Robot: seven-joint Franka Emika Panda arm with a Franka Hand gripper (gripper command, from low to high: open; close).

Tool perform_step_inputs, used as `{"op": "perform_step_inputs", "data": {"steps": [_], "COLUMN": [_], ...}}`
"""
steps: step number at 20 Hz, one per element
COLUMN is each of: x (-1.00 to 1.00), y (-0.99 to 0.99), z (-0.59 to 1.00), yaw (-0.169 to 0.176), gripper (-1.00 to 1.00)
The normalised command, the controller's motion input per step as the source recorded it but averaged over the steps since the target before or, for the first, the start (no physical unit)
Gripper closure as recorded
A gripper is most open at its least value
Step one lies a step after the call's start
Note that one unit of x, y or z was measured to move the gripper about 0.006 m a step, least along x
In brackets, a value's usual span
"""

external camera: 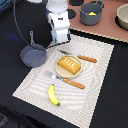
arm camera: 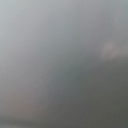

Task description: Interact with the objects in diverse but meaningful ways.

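bread loaf (external camera: 68,65) sits on a pale plate (external camera: 59,71) in the middle of the striped mat (external camera: 95,75), with a fork (external camera: 66,80) and a knife (external camera: 80,57) on either side of it, the banana (external camera: 53,95) nearer the mat's front edge and the frying pan (external camera: 33,54) off the mat toward the exterior view's left. my pincer (external camera: 61,39) hangs low over the mat's far edge between pan and plate, and i cannot tell whether its fingers are apart or together, since the wrist view is only grey blur. i cannot judge whether i am holding an item either, so the next move calls for getting a clear view of the fingers before i either let something go or line up for a grasp.
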Motion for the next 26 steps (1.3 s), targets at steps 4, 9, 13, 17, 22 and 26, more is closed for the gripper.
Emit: {"op": "perform_step_inputs", "data": {"steps": [4,9,13,17,22,26], "x": [-0.05,0.02,0.21,0.32,0.19,0.19], "y": [0.16,0.16,-0.01,-0.25,-0.36,-0.31], "z": [0.68,0.98,0.87,0.76,0.56,0.53], "yaw": [0.075,0.051,0.032,-0.049,-0.169,-0.121], "gripper": [-1.00,-1.00,-1.00,-1.00,-1.00,-1.00]}}
